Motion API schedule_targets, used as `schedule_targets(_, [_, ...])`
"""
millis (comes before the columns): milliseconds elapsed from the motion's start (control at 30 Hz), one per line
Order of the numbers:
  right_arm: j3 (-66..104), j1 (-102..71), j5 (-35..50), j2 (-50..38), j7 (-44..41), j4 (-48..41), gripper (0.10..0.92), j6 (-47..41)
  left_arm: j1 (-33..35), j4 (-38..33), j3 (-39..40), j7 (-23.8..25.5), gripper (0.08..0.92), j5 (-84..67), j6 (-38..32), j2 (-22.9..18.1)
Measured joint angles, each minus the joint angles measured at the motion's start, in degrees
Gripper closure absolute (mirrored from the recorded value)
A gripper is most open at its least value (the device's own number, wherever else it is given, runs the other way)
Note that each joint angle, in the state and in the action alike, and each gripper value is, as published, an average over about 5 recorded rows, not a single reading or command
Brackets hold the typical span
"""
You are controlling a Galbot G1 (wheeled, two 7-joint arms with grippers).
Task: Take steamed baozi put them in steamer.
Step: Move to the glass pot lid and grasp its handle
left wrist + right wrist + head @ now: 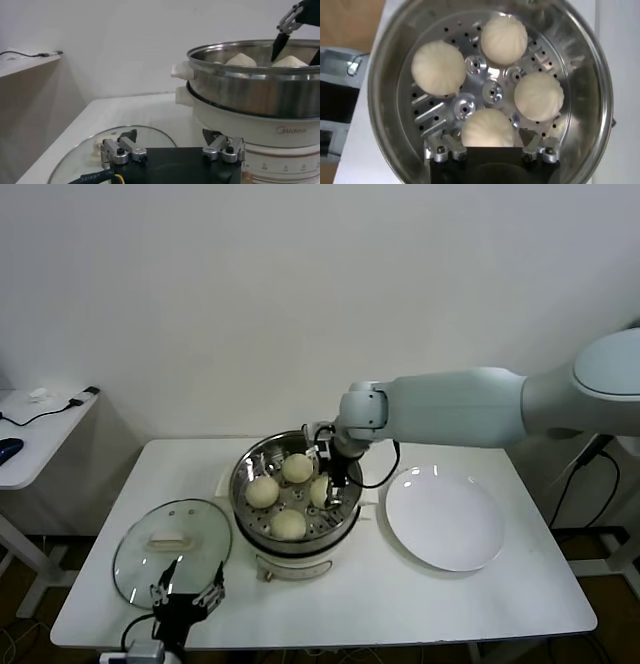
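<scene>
4 baozi (504, 39) in steamer (246, 474) | R gripper (330, 484) jaws apart over bun

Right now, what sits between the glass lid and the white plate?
The steamer, holding all four baozi, stands between the lid and the plate, in the head view.

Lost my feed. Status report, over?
Right gripper open, inside steamer over the last bao. All four baozi on the tray. Left gripper open, idle by lid. Plate bare; nothing blocking.
</scene>
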Motion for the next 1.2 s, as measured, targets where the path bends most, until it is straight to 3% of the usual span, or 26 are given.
schedule_targets(333, [4.1,1.4,1.2,-5.2,-2.6,-0.8,0.202,3.0,0.1,-0.7,-0.1,-0.1,0.177,-0.4,0.5,0.0])
schedule_targets(900, [40.2,-21.1,-5.6,-33.3,17.8,2.5,0.203,8.8,-3.6,-0.2,-0.6,0.6,0.177,-0.9,-0.3,0.0])
schedule_targets(1200, [67.6,-47.7,-11.1,-40.1,25.3,7.0,0.203,15.9,-5.2,0.5,-0.6,0.6,0.177,-0.6,-0.7,-0.3])
